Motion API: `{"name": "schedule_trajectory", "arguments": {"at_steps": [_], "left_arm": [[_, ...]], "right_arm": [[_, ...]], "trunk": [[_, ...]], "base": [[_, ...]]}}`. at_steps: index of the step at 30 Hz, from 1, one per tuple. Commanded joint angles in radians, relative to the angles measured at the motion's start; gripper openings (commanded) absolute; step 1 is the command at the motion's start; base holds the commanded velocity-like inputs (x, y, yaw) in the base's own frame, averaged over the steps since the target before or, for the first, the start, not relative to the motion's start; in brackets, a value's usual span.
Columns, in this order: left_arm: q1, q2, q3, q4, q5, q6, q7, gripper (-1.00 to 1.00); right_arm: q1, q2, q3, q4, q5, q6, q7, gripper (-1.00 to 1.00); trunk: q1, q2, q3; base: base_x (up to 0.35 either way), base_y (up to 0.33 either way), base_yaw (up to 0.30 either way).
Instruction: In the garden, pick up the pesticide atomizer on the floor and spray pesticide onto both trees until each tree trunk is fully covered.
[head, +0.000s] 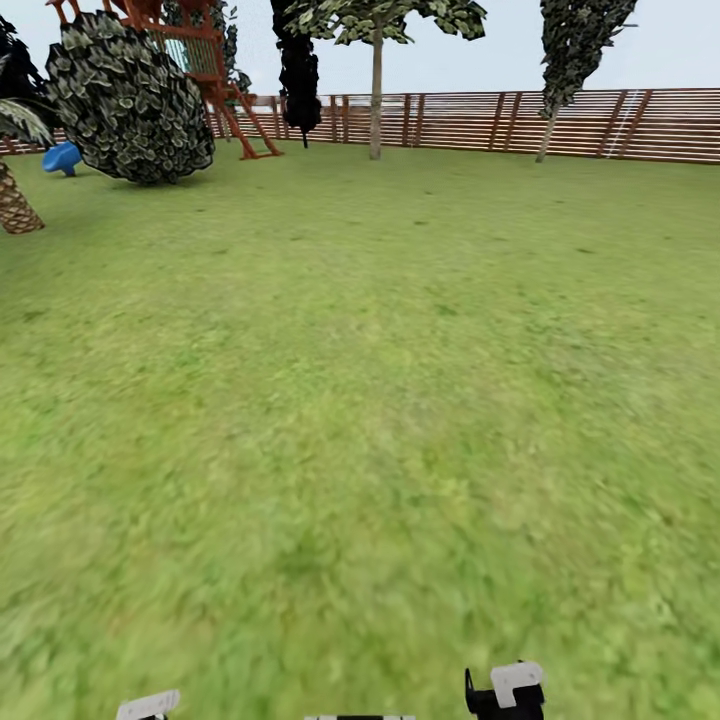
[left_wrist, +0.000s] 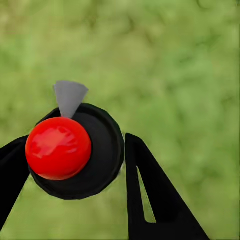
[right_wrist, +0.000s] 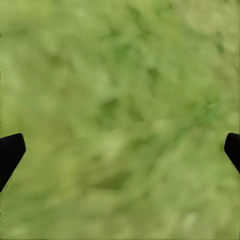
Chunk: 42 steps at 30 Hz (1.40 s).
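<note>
In the left wrist view my left gripper (left_wrist: 75, 150) is shut on the pesticide atomizer (left_wrist: 75, 155), a round black body with a glossy red cap and a small grey nozzle. One black finger (left_wrist: 150, 190) presses its side, and the other sits at the opposite edge. Blurred green grass lies beneath it. My right gripper (right_wrist: 120, 145) is open over bare lawn, with only its two black fingertips (right_wrist: 10, 152) in the picture and nothing between them. The garden lawn (head: 360, 400) stretches ahead to the brown slat fence (head: 600, 125). The thick grey-brown tree trunks are out of view, and no white specks show.
A thin-trunked small tree (head: 376, 90) and a leaning dark one (head: 570, 50) stand by the fence. At far left are a broad-leaved bush (head: 130, 95), a red wooden play tower (head: 200, 50), a blue object (head: 62, 157) and a scaly palm trunk (head: 15, 200).
</note>
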<state>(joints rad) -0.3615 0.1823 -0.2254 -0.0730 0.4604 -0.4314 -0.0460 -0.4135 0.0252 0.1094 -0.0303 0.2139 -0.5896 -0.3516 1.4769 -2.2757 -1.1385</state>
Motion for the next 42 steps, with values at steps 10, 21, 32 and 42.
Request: {"name": "schedule_trajectory", "arguments": {"at_steps": [10, 21, 32, 42], "left_arm": [[-0.001, -0.001, -0.006, 0.001, 0.005, -0.003, -0.005, -1.00], [-0.001, 0.000, -0.006, 0.001, 0.005, -0.003, -0.005, -1.00], [-0.001, 0.000, -0.006, 0.001, 0.006, -0.003, -0.005, -1.00], [-0.001, 0.001, -0.006, 0.001, 0.009, -0.003, -0.005, -1.00]], "right_arm": [[-0.001, -0.007, 0.007, 0.002, 0.006, 0.000, -0.010, 1.00], [-0.001, -0.004, 0.007, 0.001, 0.002, -0.001, -0.012, 1.00], [-0.001, -0.002, 0.007, 0.001, 0.002, -0.001, -0.012, 1.00], [0.008, -0.002, 0.007, 0.003, 0.002, 0.004, -0.012, 1.00]], "trunk": [[0.000, 0.000, -0.001], [0.000, 0.000, -0.001], [0.000, 0.000, -0.001], [0.000, 0.000, -0.001]], "base": [[0.336, 0.085, -0.097], [0.336, 0.011, -0.059], [0.336, 0.000, -0.154], [0.336, 0.000, -0.001]]}}
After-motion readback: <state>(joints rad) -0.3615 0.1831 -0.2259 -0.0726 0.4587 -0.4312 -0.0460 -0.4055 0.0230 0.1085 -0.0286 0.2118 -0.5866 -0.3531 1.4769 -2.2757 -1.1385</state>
